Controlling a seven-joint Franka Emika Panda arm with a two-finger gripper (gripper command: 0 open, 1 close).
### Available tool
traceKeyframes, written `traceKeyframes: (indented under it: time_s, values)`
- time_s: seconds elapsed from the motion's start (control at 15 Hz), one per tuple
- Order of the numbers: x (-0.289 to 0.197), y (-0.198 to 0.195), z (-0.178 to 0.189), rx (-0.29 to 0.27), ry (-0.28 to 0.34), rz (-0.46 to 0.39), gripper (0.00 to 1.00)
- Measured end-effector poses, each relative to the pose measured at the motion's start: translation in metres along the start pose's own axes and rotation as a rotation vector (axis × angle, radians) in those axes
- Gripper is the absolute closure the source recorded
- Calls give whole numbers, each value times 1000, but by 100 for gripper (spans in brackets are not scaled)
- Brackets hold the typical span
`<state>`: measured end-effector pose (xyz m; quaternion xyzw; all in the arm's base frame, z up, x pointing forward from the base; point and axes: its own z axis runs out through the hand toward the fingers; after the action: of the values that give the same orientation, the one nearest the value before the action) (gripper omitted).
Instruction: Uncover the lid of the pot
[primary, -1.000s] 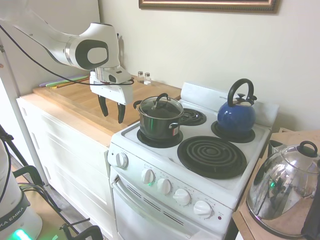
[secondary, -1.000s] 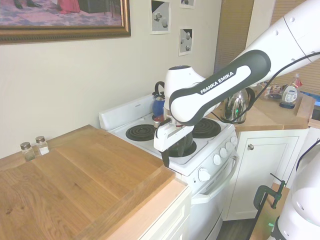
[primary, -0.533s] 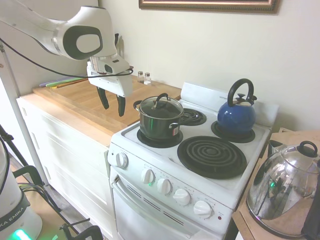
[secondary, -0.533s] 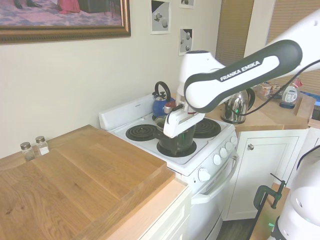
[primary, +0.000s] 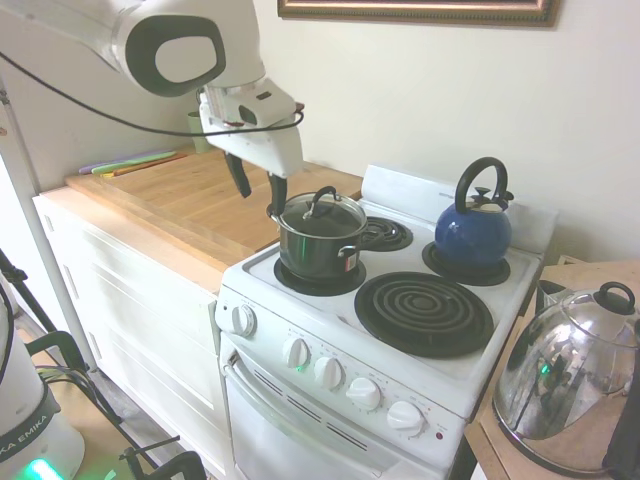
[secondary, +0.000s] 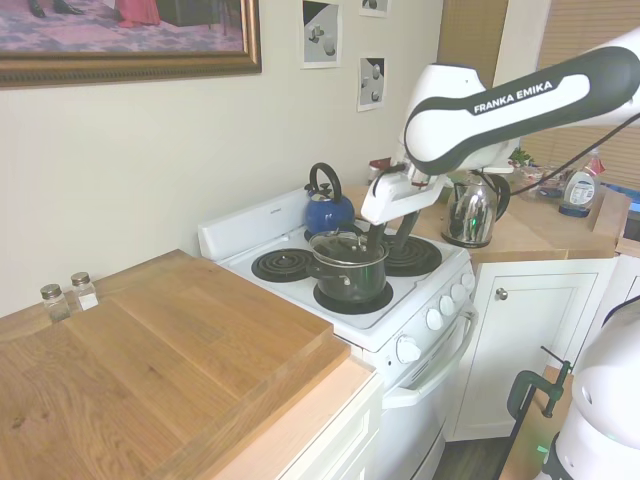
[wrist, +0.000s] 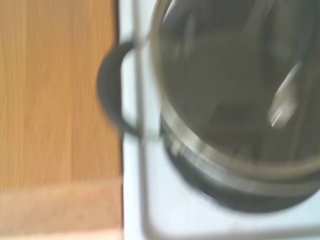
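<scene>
Pincer (primary: 258, 188) spread beside lid (primary: 322, 212), which covers pot (primary: 318, 250).

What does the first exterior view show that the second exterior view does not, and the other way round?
Only the first exterior view shows the stove's control knobs face on and the large chrome dome up close. Only the second shows two shakers on the wooden counter and a spray bottle. Both show the open gripper above and beside the pot, the lid on it, and the blue kettle.
</scene>
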<state>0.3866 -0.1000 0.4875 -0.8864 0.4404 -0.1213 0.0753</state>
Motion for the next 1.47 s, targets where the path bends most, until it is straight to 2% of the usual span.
traceKeyframes:
  time_s: [0.13,0.33,0.4,0.73,1.47]
  values:
    - [19,-14,-6,18,9,11,0]
    - [57,-32,2,16,29,52,0]
    - [67,-39,8,12,29,54,100]
    - [82,-52,40,-10,2,39,100]
    - [86,-49,49,-4,-3,24,100]
